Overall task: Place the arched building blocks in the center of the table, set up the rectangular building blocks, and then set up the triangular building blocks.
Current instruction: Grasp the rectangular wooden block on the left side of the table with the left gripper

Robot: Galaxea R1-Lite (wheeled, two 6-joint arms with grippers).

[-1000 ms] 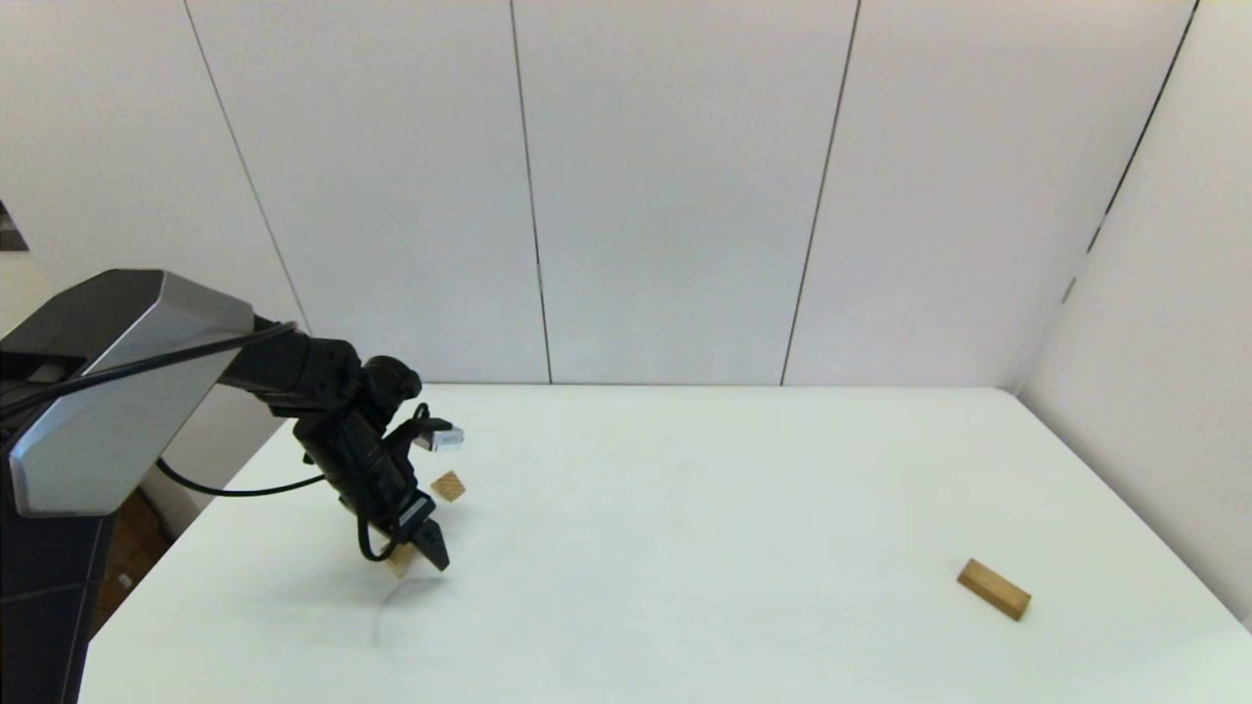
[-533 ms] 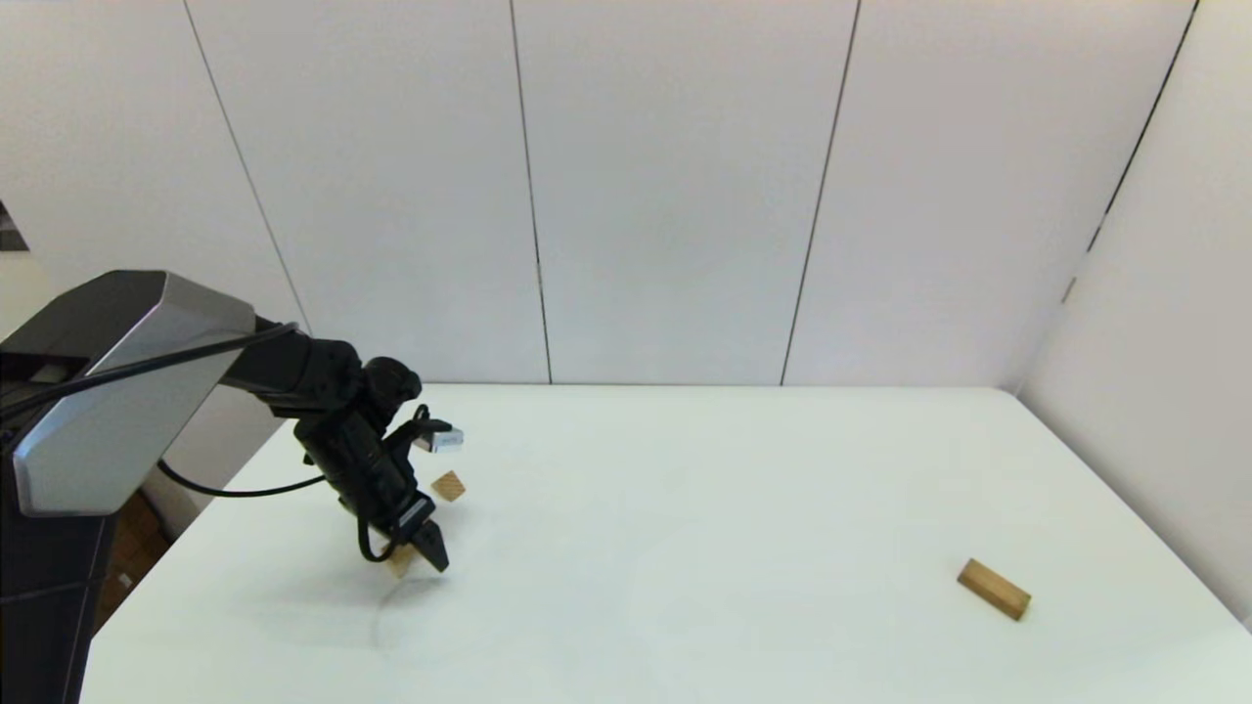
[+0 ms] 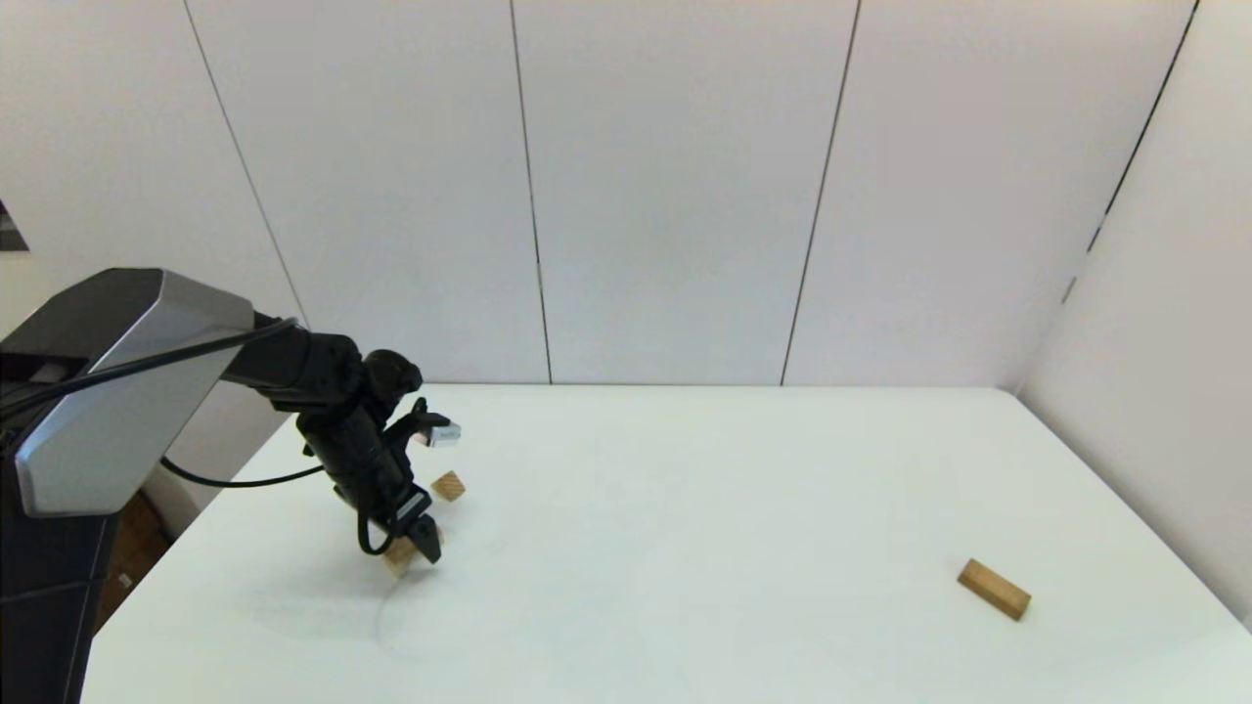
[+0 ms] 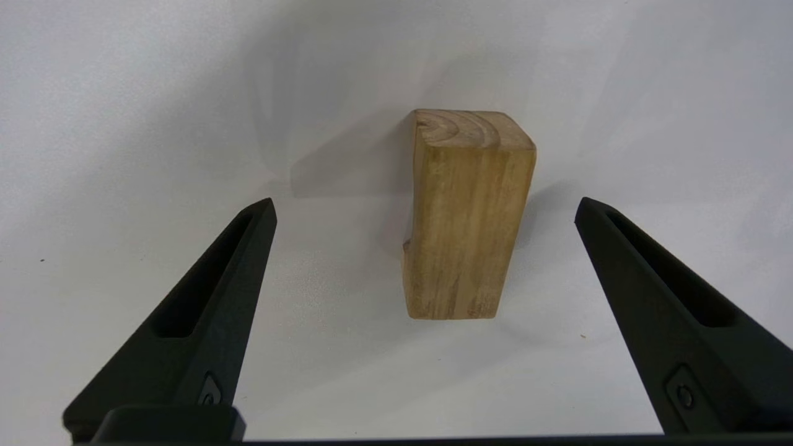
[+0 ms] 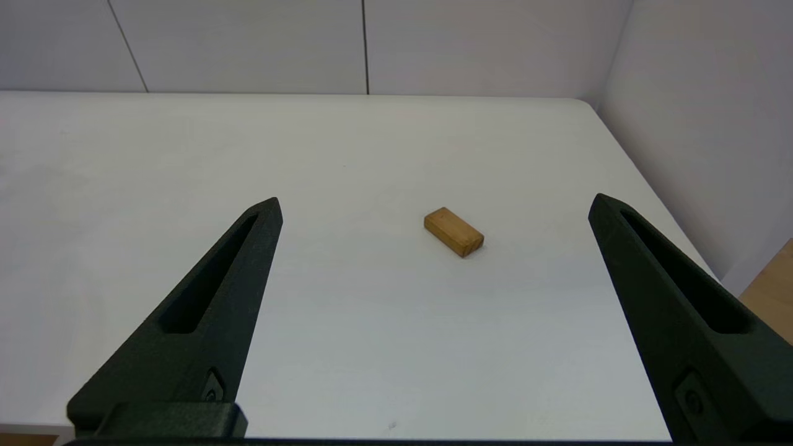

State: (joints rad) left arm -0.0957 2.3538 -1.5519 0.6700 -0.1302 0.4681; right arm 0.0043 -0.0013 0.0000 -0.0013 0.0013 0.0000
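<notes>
The arched block (image 3: pixel 398 558) lies on the white table (image 3: pixel 685 548) at the left; in the left wrist view the arched block (image 4: pixel 468 217) shows a plain, straight-edged face. My left gripper (image 3: pixel 419 545) hovers just over it, open, and the left gripper (image 4: pixel 424 202) has a finger well clear of the block on each side. The small triangular block (image 3: pixel 448 486) sits just behind them. The rectangular block (image 3: pixel 993 589) lies flat at the front right. My right gripper (image 5: pixel 437 199) is open and empty, short of the rectangular block (image 5: pixel 453 231); it is out of the head view.
White wall panels (image 3: pixel 685 196) stand behind the table and along its right side. The table's left edge (image 3: pixel 186 528) runs close to my left arm. The right edge (image 5: pixel 657 186) passes near the rectangular block.
My left gripper has shifted slightly over the arched block, so more of the block shows. All three blocks stay where they were.
</notes>
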